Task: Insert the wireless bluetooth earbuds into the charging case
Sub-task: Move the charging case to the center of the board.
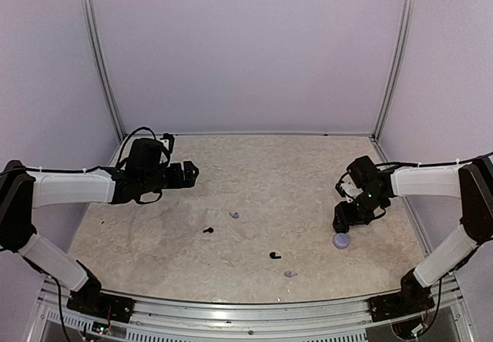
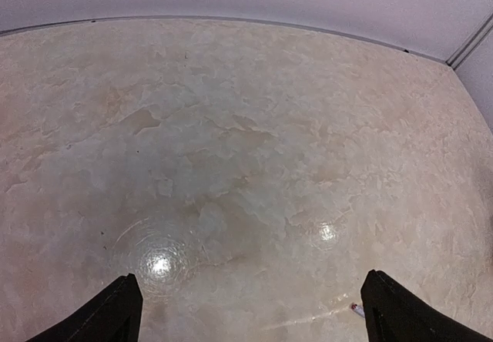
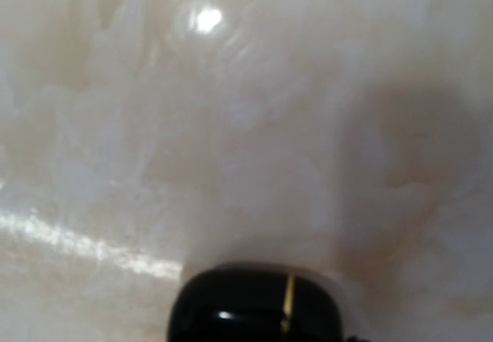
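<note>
Two black earbuds (image 1: 208, 229) (image 1: 275, 256) and two lavender earbuds (image 1: 234, 215) (image 1: 290, 274) lie loose on the table's middle and front. A lavender charging case (image 1: 341, 240) sits at the right. My right gripper (image 1: 340, 220) points down just behind that case. A glossy black charging case (image 3: 254, 303) with a gold line fills the bottom centre of the right wrist view, close above the table. The right fingers themselves are hidden. My left gripper (image 1: 189, 174) (image 2: 250, 315) is open and empty, hovering at the back left, far from the earbuds.
The beige marbled table (image 1: 254, 172) is enclosed by lavender walls at the back and sides. A tiny white and red speck (image 2: 357, 309) lies beside my left gripper's right finger (image 2: 400, 315).
</note>
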Robot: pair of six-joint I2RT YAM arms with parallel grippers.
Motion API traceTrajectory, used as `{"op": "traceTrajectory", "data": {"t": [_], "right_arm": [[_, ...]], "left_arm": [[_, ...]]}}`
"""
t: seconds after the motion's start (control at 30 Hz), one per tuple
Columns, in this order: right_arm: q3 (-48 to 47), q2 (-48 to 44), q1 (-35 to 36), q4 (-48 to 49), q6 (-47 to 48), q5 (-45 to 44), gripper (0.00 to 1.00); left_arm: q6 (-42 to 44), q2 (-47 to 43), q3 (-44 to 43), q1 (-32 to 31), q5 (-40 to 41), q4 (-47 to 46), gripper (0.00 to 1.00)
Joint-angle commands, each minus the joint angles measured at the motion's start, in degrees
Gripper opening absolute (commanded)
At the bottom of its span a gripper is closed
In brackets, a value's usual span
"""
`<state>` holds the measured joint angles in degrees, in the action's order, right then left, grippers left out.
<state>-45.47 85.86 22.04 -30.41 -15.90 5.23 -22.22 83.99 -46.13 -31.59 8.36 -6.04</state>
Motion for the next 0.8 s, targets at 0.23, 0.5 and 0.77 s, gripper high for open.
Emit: {"op": "traceTrajectory", "data": {"t": [0.23,0.5,0.77], "right_arm": [[-5.22,5.73,3.78,-1.29,3.65,-0.52,0.45],[-17.39,15.94,9.63,2.00,7.80,1.74,0.41],[-34.96,30.03,17.51,0.85,11.57,2.14,0.42]], "left_arm": [[0.29,-0.78,0.34,-0.24,0.29,-2.13,0.99],[-0.66,-0.37,0.40,0.13,-2.63,-3.10,0.99],[-2.10,-1.29,2.34,0.69,-8.70,-5.21,0.99]]}}
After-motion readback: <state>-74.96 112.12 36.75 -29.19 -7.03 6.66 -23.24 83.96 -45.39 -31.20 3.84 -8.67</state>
